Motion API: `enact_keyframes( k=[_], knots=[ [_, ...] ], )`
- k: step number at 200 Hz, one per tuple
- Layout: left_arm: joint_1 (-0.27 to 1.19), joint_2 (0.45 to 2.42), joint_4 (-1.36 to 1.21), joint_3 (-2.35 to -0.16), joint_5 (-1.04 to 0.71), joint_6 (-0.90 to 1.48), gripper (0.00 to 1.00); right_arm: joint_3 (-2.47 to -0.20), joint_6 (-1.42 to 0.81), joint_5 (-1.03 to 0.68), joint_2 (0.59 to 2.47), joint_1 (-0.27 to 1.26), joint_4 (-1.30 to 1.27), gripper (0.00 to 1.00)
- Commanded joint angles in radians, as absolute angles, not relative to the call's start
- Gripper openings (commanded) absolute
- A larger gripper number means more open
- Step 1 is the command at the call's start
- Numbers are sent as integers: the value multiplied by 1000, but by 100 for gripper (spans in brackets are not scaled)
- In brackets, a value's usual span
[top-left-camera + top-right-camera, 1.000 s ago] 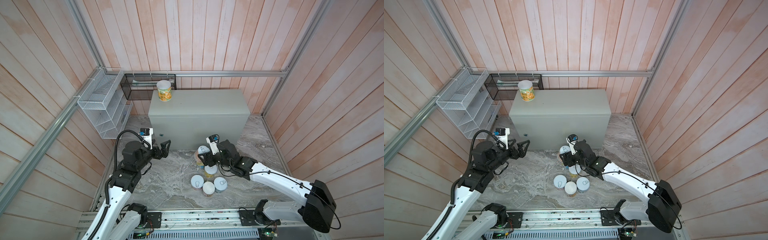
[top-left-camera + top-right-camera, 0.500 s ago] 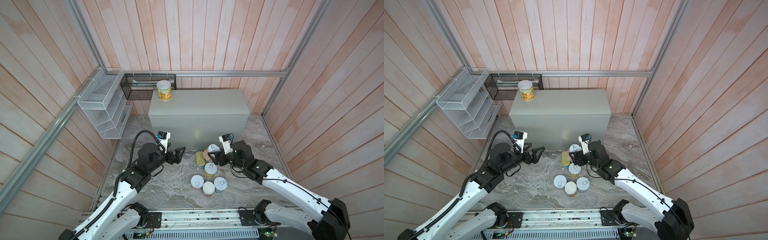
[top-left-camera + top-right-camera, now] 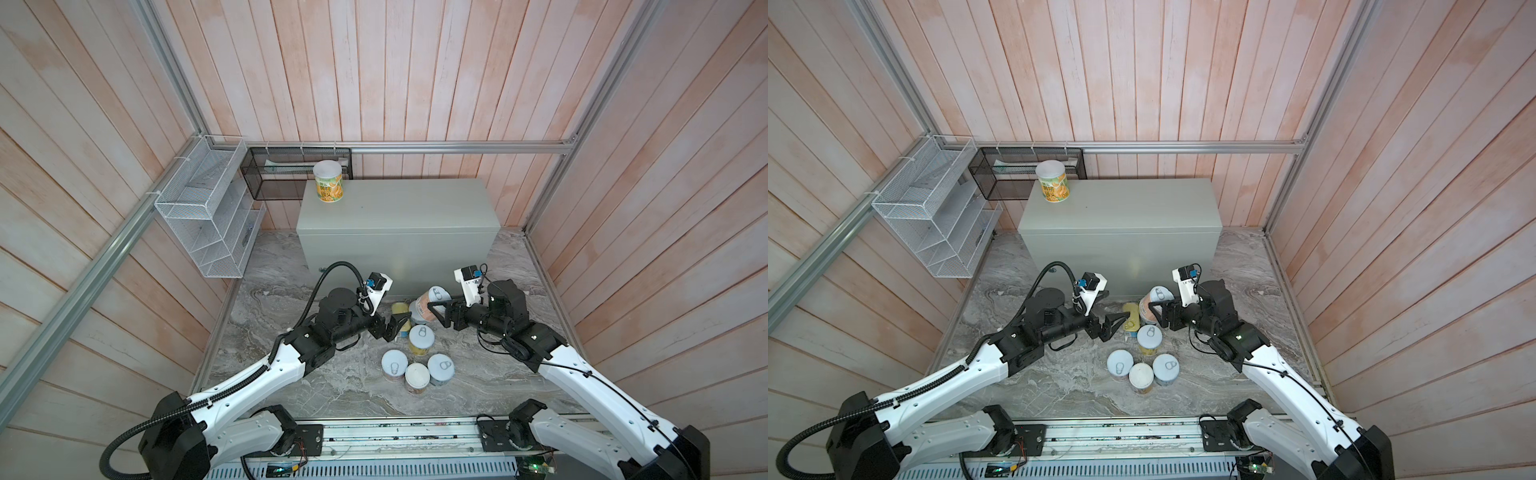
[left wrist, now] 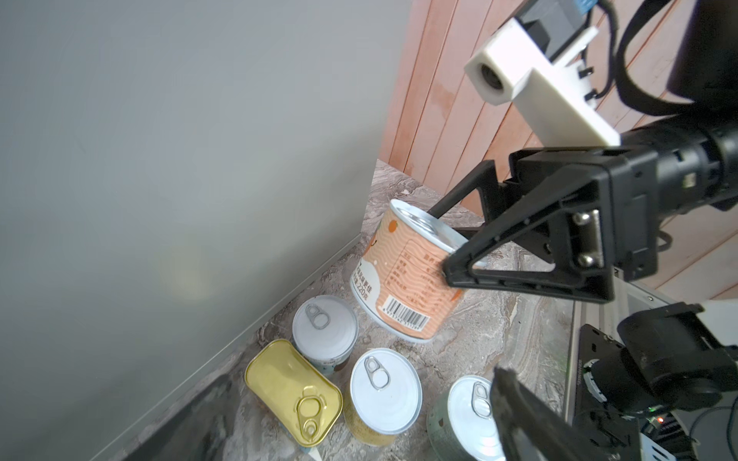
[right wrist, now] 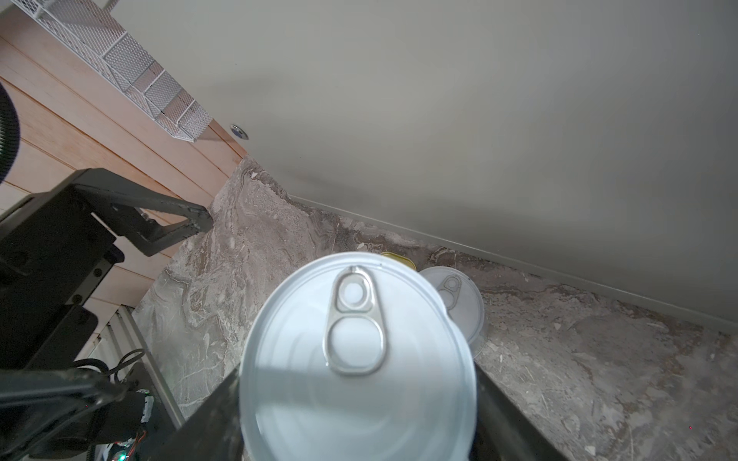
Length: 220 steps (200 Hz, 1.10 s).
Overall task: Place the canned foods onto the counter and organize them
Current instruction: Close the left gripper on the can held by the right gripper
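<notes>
My right gripper [image 3: 432, 311] [image 3: 1157, 311] is shut on an orange-labelled can [image 3: 433, 296] [image 4: 411, 275], held tilted well above the marbled floor; its silver lid [image 5: 355, 359] fills the right wrist view. My left gripper [image 3: 400, 325] [image 3: 1118, 322] is open and empty, its tips well above the flat gold tin [image 3: 400, 308] [image 4: 293, 385]. Several more cans stand on the floor around it, among them a yellow-labelled one [image 3: 421, 338] [image 4: 385, 389]. One white-lidded can [image 3: 328, 183] [image 3: 1052, 183] stands on the back left corner of the grey counter [image 3: 399, 208] [image 3: 1121, 208].
A white wire basket [image 3: 208, 216] hangs on the left wall and a black mesh basket [image 3: 291, 174] behind the counter's left end. Wooden walls close in three sides. A metal rail [image 3: 395, 436] runs along the front edge.
My right gripper has lifted the orange can and carried it to the right. My left gripper has moved right and a little down, still well above the gold tin, still open.
</notes>
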<state>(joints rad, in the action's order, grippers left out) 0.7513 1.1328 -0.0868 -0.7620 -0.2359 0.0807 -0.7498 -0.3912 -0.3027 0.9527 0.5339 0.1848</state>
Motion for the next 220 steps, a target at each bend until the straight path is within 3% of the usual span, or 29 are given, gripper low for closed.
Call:
enact_keyframes(
  k=[1, 220],
  knots=[
    [755, 1146, -190, -735, -291, 25, 100, -756, -413, -391, 922, 512, 133, 61],
    [768, 1400, -356, -833, -476, -28, 100, -756, -452, -518, 966, 500, 94, 61]
  ],
)
